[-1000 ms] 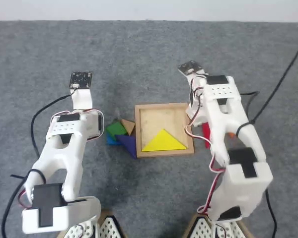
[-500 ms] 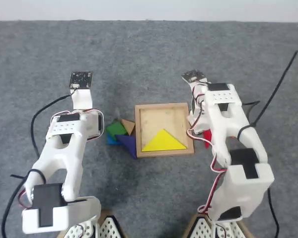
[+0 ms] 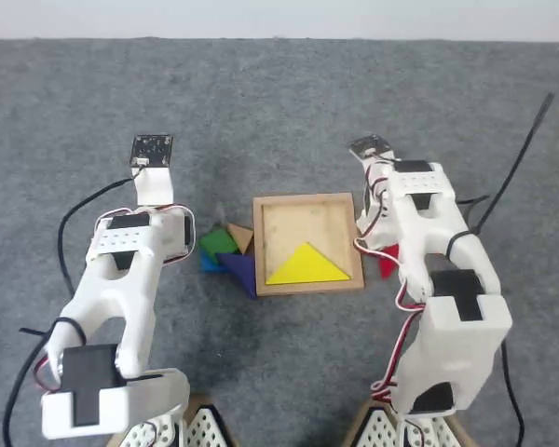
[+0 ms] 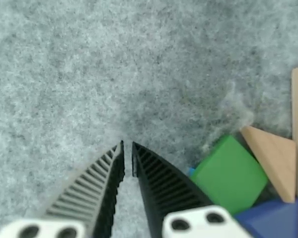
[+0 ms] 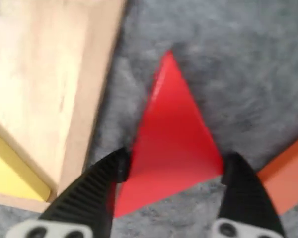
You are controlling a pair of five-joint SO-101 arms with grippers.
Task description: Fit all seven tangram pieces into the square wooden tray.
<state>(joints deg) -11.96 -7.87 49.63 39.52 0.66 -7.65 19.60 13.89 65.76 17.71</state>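
The square wooden tray [image 3: 307,207] lies between the arms with a yellow triangle [image 3: 306,265] in its near part. Left of it lie a green square [image 3: 216,244], a tan triangle [image 3: 241,237], a blue piece [image 3: 208,264] and a purple piece [image 3: 240,272]. A red triangle [image 5: 171,144] lies flat on the mat just right of the tray [image 5: 64,89]. My right gripper [image 5: 175,163] is open, with one finger on each side of it. An orange piece [image 5: 288,173] lies beside the red one. My left gripper [image 4: 127,148] is shut and empty over bare mat, left of the green square [image 4: 228,174].
Grey felt covers the whole table. The right arm [image 3: 419,214] hangs over the tray's right edge and hides most of the red triangle [image 3: 388,264]. The left arm [image 3: 130,247] stands left of the piece cluster. A black cable [image 3: 517,168] runs at the far right.
The right arm has drawn back toward the near side and lowered its gripper around the red triangle. The left arm and the pieces have stayed put.
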